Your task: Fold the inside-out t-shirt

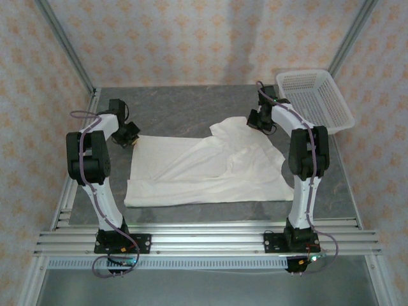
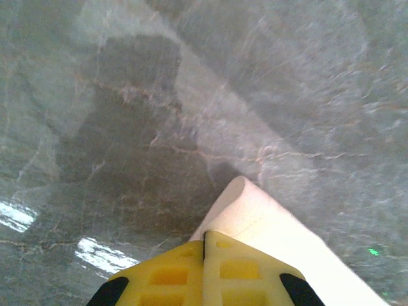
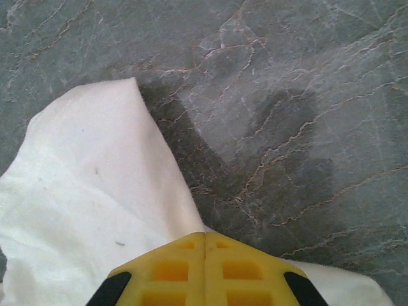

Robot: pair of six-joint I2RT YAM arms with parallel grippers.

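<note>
Left hand (image 1: 129, 135) is closed tight, its yellow fingers (image 2: 172, 274) pressed flat together on a corner of the inside-out t-shirt (image 1: 197, 172). In the left wrist view a narrow white fold sticks out just past the fingertips over the grey marbled surface (image 1: 185, 108). This hand is at the shirt's far left corner, toward the left edge of the surface.

Right hand (image 1: 261, 121) is likewise clamped shut with no gap between its fingers, and white cloth spreads out from under them on both sides. It grips the shirt's far right part, where the fabric rises in a loose, rumpled peak.

Between the two hands the shirt stretches across the middle of the surface. Its near hem lies flat and roughly parallel to the near edge, and the left half is smoother than the right. A white mesh basket (image 1: 315, 99) sits at the far right corner, just beside the right hand and apart from the shirt.
</note>
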